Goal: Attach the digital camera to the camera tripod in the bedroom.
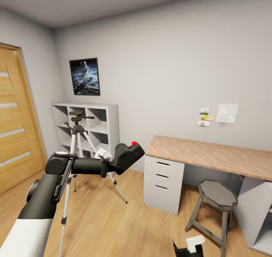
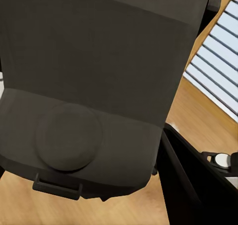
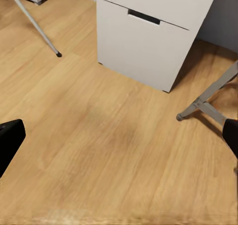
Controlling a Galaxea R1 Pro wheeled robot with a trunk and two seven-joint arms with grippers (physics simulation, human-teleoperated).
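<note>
**Desk:** What's at the far left?

**Me:** From the head camera I see the oak door (image 1: 15, 117), then the white cube shelf (image 1: 86, 128). I can't make out anything in its compartments. The camera tripod (image 1: 77, 136) stands just in front of it, upright on spread legs, long axis vertical, pan handle pointing right.

**Desk:** And the camera?

**Me:** The digital camera (image 1: 126, 157) is in my left gripper (image 1: 109, 159), raised to the right of the tripod and apart from it. Its red dot faces up and its body tilts up to the right. The fingers are clamped on it. The left wrist camera sees its dark back close up (image 2: 94, 91), with a round boss the head view misses.

**Desk:** Further right?

**Me:** A white drawer unit (image 1: 163, 183) under the wooden desk (image 1: 211, 155), drawers closed, then the grey stool (image 1: 217, 200). My right gripper (image 1: 190, 245) hangs low. The right wrist view shows its fingertips (image 3: 10, 140) well apart above bare plank floor (image 3: 109, 135), holding nothing.
</note>
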